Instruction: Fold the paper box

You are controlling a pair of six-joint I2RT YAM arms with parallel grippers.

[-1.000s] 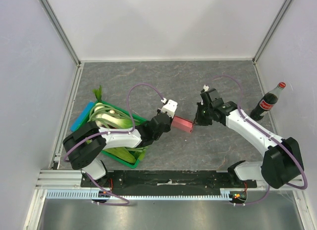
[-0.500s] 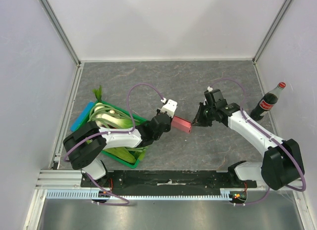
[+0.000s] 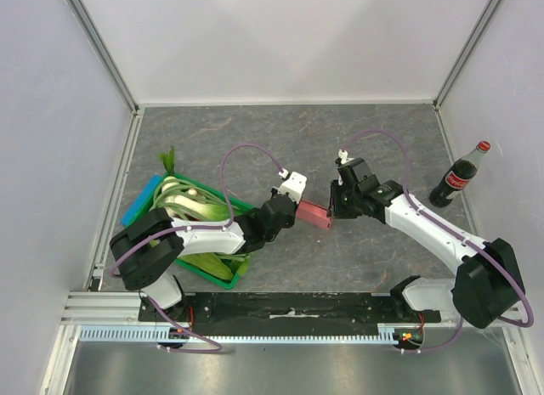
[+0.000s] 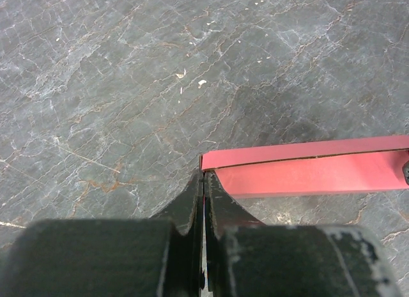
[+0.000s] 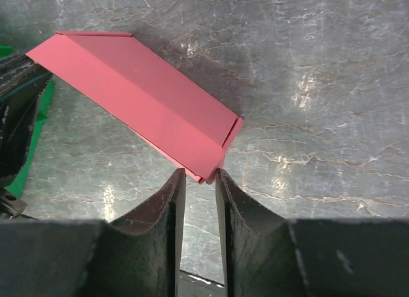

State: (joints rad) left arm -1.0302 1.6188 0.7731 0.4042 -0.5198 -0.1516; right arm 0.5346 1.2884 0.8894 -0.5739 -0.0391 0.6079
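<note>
Locate the paper box (image 3: 314, 213) near the centre of the surface (image 3: 255, 140), held between the two arms. It is thin pink card, partly folded up into a long narrow shape with sharp creases and one folded edge.

Compared with half a second ago, the right arm has swung left. The right gripper (image 3: 333, 210) is still at the box's right end. The box and the left arm have not moved.

Check the left gripper (image 4: 203, 182) in the left wrist view. Its fingers are pressed together on the box's left edge, with the card pinched between the tips.

Check the right gripper (image 5: 199, 177) in the right wrist view. Its fingers stand narrowly apart, and a corner of the box (image 5: 137, 96) sits at the mouth of the gap. You cannot tell whether they touch the card.

Note the green crate (image 3: 223, 282) of pale leafy vegetables (image 3: 183, 204) under the left arm, well left of the box. A dark cola bottle (image 3: 460, 176) with a red cap stands upright at the right edge. The surface is grey, veined like stone.
</note>
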